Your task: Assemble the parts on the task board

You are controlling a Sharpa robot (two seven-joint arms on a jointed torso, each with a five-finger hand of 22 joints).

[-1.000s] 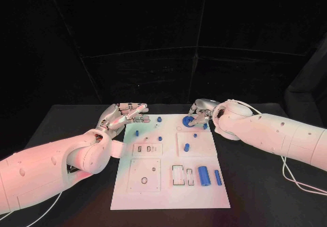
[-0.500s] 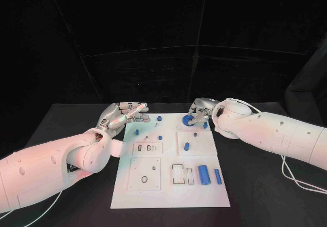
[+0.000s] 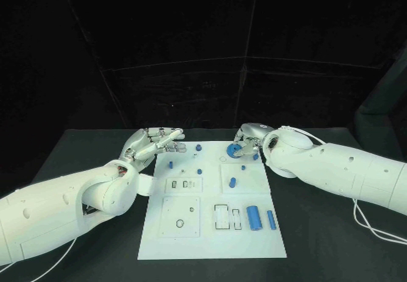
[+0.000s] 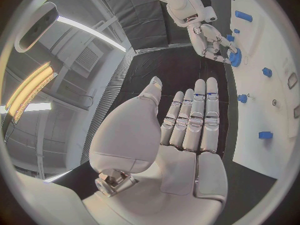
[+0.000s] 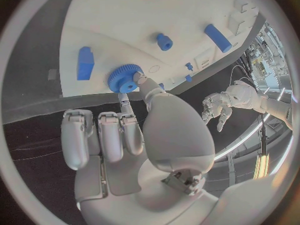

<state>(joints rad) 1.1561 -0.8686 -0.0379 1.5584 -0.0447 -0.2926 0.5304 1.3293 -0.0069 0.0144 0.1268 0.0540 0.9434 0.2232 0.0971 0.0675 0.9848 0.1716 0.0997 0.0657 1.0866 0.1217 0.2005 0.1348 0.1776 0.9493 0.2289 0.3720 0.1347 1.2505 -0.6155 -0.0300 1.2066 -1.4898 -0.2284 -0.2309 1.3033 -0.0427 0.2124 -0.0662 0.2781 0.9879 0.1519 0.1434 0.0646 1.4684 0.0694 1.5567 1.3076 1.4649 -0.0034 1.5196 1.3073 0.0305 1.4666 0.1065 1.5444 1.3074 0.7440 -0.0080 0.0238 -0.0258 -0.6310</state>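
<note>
Your right hand sits at the far right corner of the white rectangular task board, thumb and a fingertip closed on the rim of the small blue toothed plastic gear. The other fingers are curled back, clear of it. In the right wrist view the gear lies flat on the board, but you can't tell from these views whether it is fully seated on its post.

Expect the gear to be light, rigid and hard. It should not deform under your grip, and its teeth should give the fingertips some bite. Hold it by the toothed edge on opposite sides, as you do now, and keep it level; a tilted gear will likely bind on its post. Press gently, since the part is small and could pop out sideways.

Your left hand hovers over the board's far left corner with its fingers stretched out and close together, holding nothing.

Nearer you on the right, the large blue smooth cylinder and the slim blue bar lie loose on the board. Both will probably be light and slippery, and the cylinder may roll. Take each across its middle.
</note>
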